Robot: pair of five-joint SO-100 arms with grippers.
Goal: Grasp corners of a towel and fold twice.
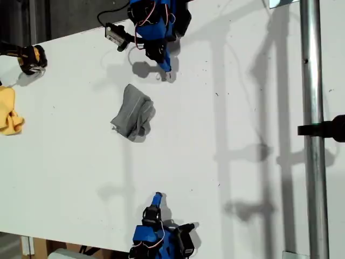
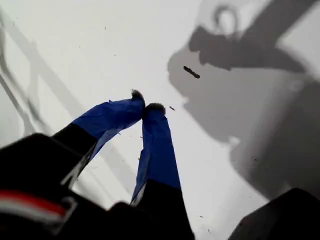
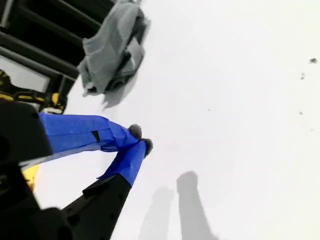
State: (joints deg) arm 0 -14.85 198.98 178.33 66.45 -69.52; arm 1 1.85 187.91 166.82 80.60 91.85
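Note:
The grey towel (image 1: 133, 116) lies crumpled in a heap on the white table (image 1: 226, 178), left of middle in the exterior view; its corners are lost in the folds. My first gripper (image 1: 167, 74) is shut and empty, low over bare table near the far edge, up and to the right of the towel in that view. Its blue-taped tips meet in the first wrist view (image 2: 145, 107), where no towel shows. My second gripper (image 1: 157, 196) is also shut and empty near the table's front edge, well short of the towel (image 3: 112, 47); its tips touch (image 3: 140, 139).
A small yellow cloth (image 1: 9, 116) lies at the exterior view's left edge, with a yellow-and-black device (image 1: 32, 58) above it. A metal pole (image 1: 312, 135) with a black clamp (image 1: 328, 128) runs down that view's right side. A dark speck (image 2: 191, 72) marks the table.

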